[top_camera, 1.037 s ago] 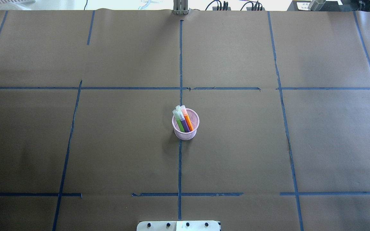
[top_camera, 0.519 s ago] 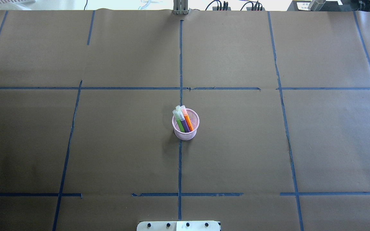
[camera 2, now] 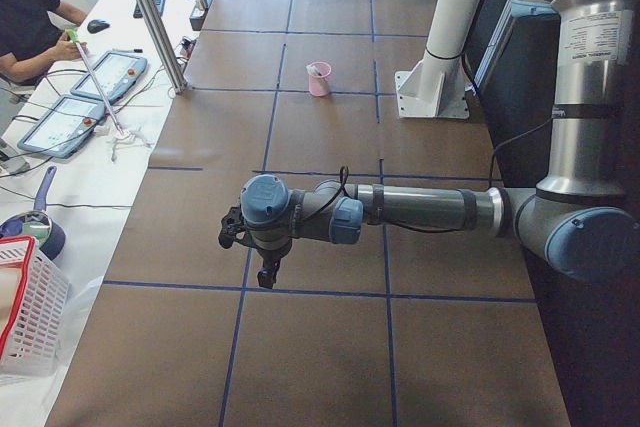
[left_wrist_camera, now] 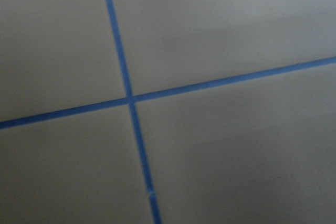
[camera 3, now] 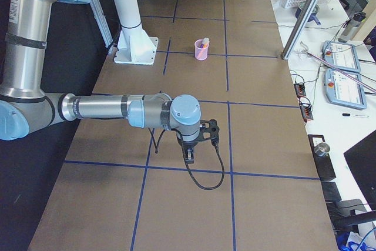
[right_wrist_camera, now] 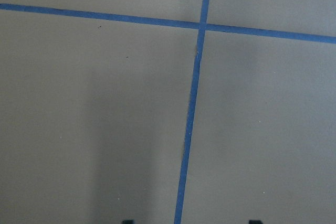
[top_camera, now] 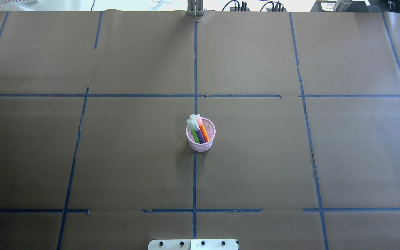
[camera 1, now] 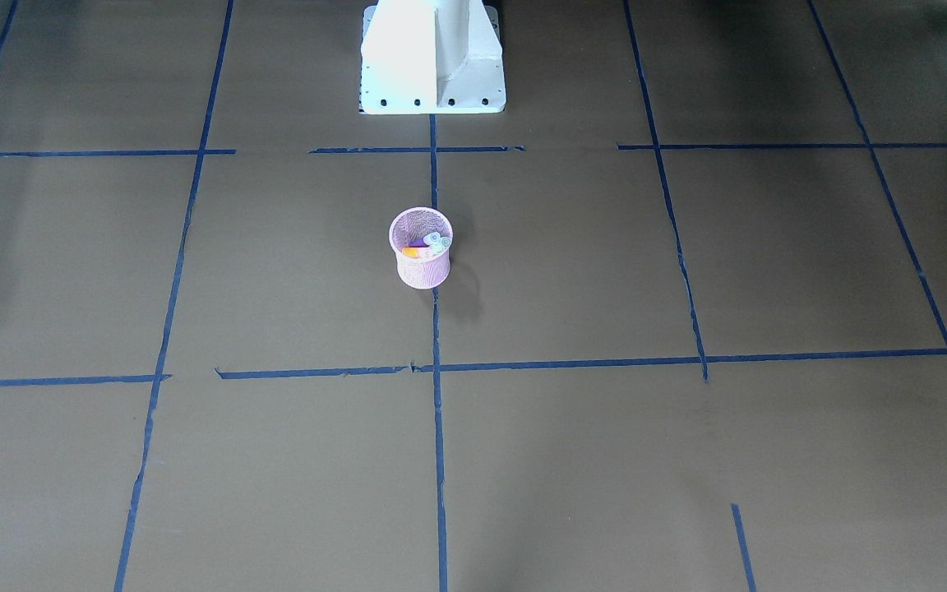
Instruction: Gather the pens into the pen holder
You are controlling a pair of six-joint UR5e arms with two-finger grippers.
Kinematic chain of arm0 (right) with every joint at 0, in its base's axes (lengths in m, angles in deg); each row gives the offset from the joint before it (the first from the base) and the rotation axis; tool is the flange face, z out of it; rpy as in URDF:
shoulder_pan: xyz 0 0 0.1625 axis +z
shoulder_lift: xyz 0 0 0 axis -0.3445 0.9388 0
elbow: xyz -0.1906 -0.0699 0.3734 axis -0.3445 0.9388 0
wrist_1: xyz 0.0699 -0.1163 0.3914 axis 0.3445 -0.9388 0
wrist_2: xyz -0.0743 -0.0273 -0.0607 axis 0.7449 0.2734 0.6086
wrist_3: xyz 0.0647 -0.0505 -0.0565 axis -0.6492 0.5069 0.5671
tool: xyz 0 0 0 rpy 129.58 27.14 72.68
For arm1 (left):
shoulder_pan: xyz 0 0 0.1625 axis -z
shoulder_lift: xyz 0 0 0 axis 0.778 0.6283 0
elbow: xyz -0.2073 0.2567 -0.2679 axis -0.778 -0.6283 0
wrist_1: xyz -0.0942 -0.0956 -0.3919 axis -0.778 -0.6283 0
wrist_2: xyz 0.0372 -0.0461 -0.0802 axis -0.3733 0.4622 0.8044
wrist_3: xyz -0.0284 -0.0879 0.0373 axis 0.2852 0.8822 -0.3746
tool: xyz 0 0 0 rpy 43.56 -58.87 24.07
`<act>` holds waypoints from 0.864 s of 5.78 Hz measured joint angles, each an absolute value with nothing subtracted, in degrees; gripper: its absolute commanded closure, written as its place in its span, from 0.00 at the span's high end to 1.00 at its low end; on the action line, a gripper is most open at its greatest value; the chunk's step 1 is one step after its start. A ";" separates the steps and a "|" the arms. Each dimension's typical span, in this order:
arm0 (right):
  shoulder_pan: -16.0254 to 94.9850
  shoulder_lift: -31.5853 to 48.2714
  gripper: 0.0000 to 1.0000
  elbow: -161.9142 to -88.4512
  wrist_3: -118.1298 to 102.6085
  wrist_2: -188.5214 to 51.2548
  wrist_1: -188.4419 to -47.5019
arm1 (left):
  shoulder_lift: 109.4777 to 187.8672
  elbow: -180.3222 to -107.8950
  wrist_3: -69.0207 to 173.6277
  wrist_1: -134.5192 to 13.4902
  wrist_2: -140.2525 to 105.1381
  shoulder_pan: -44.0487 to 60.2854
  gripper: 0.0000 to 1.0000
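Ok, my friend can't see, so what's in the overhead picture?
A pink cup stands mid-table, holding a green pen, a purple pen, an orange pen and one more pen, caps up. The brown table has blue tape lines.

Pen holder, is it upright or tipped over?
Upright. The pen holder stands on its base with its open rim facing up, and four pens stick out of the top.
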State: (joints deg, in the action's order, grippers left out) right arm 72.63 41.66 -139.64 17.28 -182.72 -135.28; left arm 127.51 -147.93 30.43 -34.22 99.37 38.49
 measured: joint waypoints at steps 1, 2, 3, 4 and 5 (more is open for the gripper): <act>72.46 41.80 1.00 -139.50 18.31 -181.93 -135.72 | 128.29 -149.47 29.40 -28.71 98.67 39.41 1.00; 72.21 42.34 1.00 -139.16 20.28 -180.36 -136.65 | 128.44 -150.65 29.66 -26.58 98.44 39.68 1.00; 72.10 43.03 1.00 -139.18 21.80 -179.52 -138.09 | 128.26 -151.36 30.24 -25.97 98.42 39.68 1.00; 72.07 43.37 1.00 -139.92 21.94 -179.42 -139.97 | 127.44 -151.87 30.59 -25.93 98.47 39.59 1.00; 72.01 43.20 1.00 -140.87 20.40 -179.50 -141.87 | 126.29 -152.07 30.68 -26.16 98.49 39.47 1.00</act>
State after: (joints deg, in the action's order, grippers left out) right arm 72.01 43.20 -140.87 20.40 -179.50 -141.87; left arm 126.29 -152.07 30.68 -26.16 98.49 39.47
